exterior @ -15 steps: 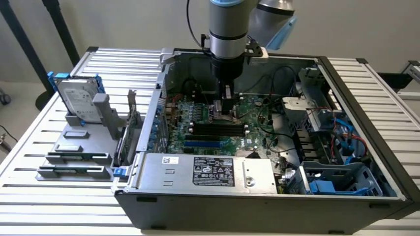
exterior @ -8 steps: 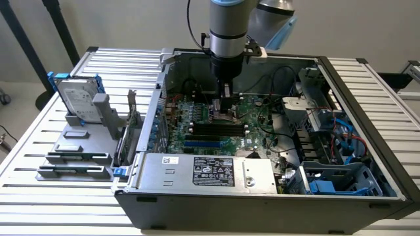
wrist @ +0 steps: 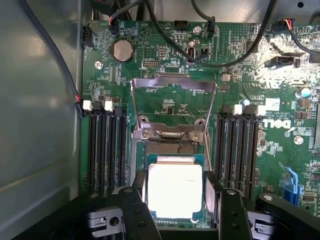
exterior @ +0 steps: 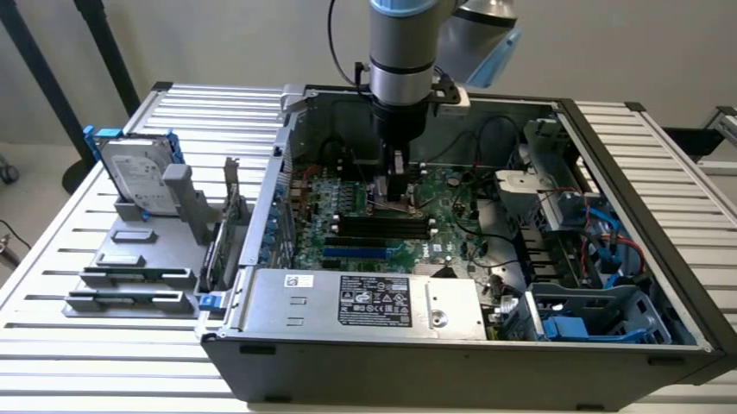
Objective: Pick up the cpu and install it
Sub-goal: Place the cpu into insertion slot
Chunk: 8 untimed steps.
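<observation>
**Fig.** Arm (exterior: 403, 52) posed vertically, reaching straight down into the open computer case (exterior: 461, 366), with the gripper (exterior: 398, 200) low over the board's centre. The fingers (wrist: 136, 205) are clamped on two opposite edges of the cpu (wrist: 175, 192) (silver top upward, level). It is held over the socket (wrist: 170, 146); contact between them cannot be told. The socket's hinged frame (wrist: 172, 85) stands raised. Memory slots (wrist: 107, 150) flank the socket closely. In the exterior view the case walls stand well clear at 3 and 9 o'clock of the gripper, and the power supply (exterior: 357, 302) lies at 6 o'clock.
</observation>
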Each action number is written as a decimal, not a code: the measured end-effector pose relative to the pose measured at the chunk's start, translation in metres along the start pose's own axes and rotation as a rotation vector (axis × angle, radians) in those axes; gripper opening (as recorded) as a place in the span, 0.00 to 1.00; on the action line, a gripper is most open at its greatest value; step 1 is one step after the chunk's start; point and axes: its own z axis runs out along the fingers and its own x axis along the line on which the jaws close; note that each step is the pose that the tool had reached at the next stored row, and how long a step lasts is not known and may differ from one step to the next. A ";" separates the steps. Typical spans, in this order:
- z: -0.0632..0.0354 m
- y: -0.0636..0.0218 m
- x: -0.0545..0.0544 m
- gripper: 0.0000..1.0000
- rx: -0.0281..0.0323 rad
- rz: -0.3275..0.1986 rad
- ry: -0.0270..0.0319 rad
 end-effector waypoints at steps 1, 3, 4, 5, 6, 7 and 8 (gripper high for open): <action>0.0005 0.0000 0.000 0.55 0.0001 0.003 -0.0002; 0.0012 -0.0001 0.000 0.55 0.0005 0.004 -0.0003; 0.0012 -0.0001 0.000 0.55 0.0008 0.004 -0.0007; 0.0012 0.0000 0.000 0.55 0.0008 0.004 -0.0011; 0.0017 0.0000 0.000 0.55 0.0006 0.004 -0.0007; 0.0022 0.0000 0.000 0.55 0.0005 0.004 -0.0006; 0.0026 0.0000 0.000 0.55 0.0011 0.004 -0.0008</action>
